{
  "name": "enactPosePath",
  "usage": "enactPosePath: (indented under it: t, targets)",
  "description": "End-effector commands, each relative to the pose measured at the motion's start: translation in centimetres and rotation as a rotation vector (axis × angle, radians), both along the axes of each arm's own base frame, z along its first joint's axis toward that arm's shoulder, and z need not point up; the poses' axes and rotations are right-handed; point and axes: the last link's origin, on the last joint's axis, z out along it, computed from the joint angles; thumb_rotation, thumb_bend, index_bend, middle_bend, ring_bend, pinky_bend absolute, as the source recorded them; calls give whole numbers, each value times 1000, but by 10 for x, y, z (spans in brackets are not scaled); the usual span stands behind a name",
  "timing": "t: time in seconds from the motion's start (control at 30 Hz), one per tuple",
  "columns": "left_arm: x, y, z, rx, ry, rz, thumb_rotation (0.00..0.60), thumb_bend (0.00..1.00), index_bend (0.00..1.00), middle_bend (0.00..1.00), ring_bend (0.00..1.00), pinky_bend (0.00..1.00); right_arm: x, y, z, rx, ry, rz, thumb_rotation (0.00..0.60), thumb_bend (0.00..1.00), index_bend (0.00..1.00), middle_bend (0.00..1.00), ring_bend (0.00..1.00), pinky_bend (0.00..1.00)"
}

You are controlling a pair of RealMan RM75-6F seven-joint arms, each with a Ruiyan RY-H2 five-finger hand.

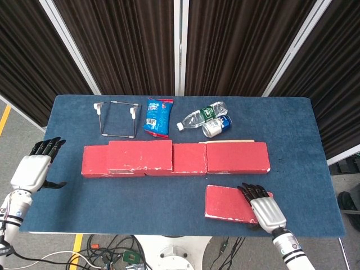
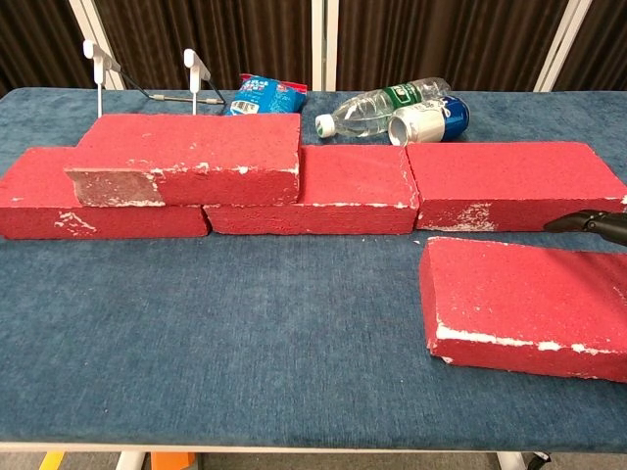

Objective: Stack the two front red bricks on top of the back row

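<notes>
Head view, items by size. Back row of flat red bricks (image 1: 233,157): one brick already stacked at its 9 o'clock end. Loose front red brick (image 1: 230,202): flat on the blue cloth, 5 o'clock of the row; I judge it needs a firm edge grip and a level lift. My right hand (image 1: 263,209): over its right end, fingers apart, holding nothing. My left hand (image 1: 32,169): off the table at 9 o'clock, spread, empty.

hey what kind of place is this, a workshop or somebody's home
Most likely a robotics lab or test booth, not a home: a blue cloth-covered table walled by dark curtains, red bricks laid out as props, cables trailing on the floor.
</notes>
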Motion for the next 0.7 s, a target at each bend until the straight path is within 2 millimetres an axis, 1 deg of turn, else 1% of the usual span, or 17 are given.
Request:
enactPosePath:
  t: [0.03, 0.27, 0.43, 0.7]
  targets:
    - [-3, -3, 1, 13, -5, -14, 600, 0, 38, 0, 0, 0, -1, -4, 0, -3, 0, -13, 600, 0, 0, 0, 0, 0]
    - [-6, -9, 5, 4, 16, -22, 600, 0, 38, 0, 0, 0, -2, -11, -5, 16, 5, -36, 600, 0, 0, 0, 0, 0]
    - [-11, -12, 10, -11, 35, 12, 600, 0, 38, 0, 0, 0, -2, -17, -8, 21, 11, -41, 600, 0, 0, 0, 0, 0]
    - [-17, -15, 10, -24, 32, 38, 600, 0, 39, 0, 0, 0, -2, -23, -14, 55, 8, -51, 600, 0, 0, 0, 0, 0]
